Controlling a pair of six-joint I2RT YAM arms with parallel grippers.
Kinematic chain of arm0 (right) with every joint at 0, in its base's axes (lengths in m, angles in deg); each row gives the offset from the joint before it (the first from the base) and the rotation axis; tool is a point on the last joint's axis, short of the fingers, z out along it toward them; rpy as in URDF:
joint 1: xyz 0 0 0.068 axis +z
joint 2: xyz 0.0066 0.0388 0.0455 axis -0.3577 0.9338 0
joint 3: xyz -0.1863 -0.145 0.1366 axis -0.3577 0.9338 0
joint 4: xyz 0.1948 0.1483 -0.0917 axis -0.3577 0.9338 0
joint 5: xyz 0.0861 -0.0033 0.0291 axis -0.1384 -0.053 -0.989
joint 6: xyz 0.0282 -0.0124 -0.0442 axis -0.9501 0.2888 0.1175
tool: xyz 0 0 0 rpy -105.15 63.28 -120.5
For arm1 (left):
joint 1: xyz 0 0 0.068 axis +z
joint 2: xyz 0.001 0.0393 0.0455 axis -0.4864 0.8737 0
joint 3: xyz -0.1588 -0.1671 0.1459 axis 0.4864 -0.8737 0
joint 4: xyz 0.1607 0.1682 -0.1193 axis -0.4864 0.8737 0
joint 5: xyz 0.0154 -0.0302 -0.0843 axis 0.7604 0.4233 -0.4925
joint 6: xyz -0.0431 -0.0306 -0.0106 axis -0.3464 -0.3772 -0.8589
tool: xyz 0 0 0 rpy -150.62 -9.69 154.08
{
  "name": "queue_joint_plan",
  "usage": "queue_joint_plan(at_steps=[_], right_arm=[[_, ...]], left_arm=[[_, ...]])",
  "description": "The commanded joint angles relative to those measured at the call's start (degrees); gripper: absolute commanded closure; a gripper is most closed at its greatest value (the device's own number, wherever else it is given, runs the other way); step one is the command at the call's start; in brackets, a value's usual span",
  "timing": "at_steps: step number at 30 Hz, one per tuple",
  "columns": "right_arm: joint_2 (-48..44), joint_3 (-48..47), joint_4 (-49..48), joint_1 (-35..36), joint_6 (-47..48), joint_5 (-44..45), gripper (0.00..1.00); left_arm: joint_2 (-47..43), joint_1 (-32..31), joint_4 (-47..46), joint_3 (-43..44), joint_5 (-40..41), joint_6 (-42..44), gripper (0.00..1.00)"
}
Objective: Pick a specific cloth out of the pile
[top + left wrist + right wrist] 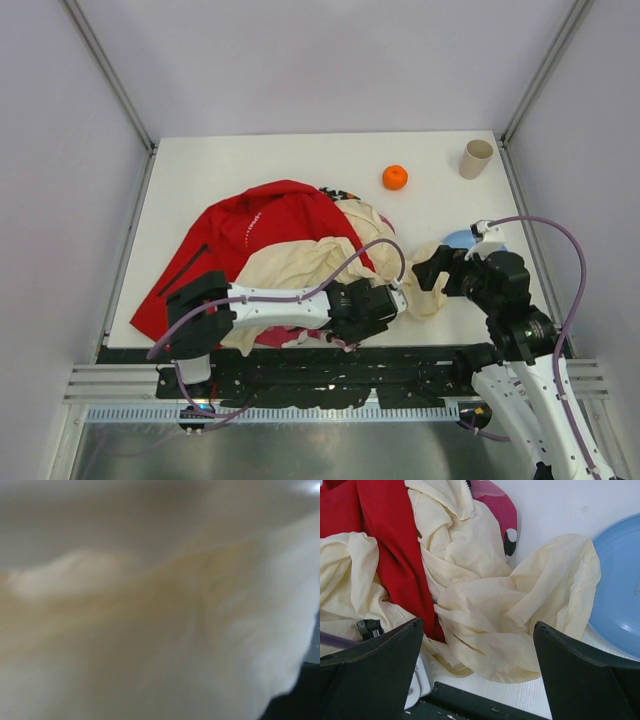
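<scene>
The pile (290,260) lies at the table's front middle: a red jacket (260,225) on top, cream-yellow cloth (295,268) across its front, a bit of pink camouflage fabric (496,502) behind. No bright-white cloth shows in any view. My left gripper (388,300) is pushed into the cream-yellow cloth at the pile's front right; its fingers are hidden, and the left wrist view shows only blurred pale fabric (160,630). My right gripper (477,625) is open and empty, well above a cream-yellow fold (520,615), to the right of the left gripper (432,272).
A blue plate (462,238) lies right behind the right gripper, also in the right wrist view (620,590). An orange (395,177) and a tan cup (476,158) stand at the back right. The black table edge (470,705) is just below the cloth.
</scene>
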Motion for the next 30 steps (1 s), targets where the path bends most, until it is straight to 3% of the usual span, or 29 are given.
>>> queue_joint_plan(at_steps=[1, 3, 4, 5, 9, 16, 22, 30], right_arm=[[-1.16, 0.18, -1.04, -0.07, 1.27, 1.08, 0.05], [-1.6, 0.19, -1.04, -0.07, 1.27, 1.44, 0.05], [-1.7, 0.1, -0.87, 0.01, 1.27, 1.52, 0.05], [-1.87, 0.01, -0.61, 0.01, 1.36, 1.96, 0.05], [-2.75, -0.43, -0.43, -0.07, 1.71, 2.93, 0.05], [-3.8, -0.08, -0.25, -0.16, 1.27, 1.79, 0.05], [-5.04, 2.11, 0.54, -0.07, -1.89, -0.48, 0.05], [-3.38, 12.13, -3.84, 1.06, -5.58, -16.31, 0.05]], left_arm=[[8.09, 1.9, 3.41, -1.14, -6.44, -7.64, 0.45], [8.62, 1.9, 4.73, -0.61, -2.58, -9.92, 0.76], [8.62, 1.9, 5.61, -0.43, -0.21, -11.42, 0.97], [8.53, 1.9, 6.84, -0.17, 2.34, -14.13, 1.0], [4.68, 1.81, 10.44, -0.35, 10.16, -20.82, 1.0], [-14.38, 2.95, 12.04, 2.11, 24.06, -23.91, 1.0], [-24.42, 12.34, 9.75, 2.2, 24.08, -22.16, 1.0], [-28.56, 19.47, 8.87, 1.68, 19.86, -21.28, 1.0]])
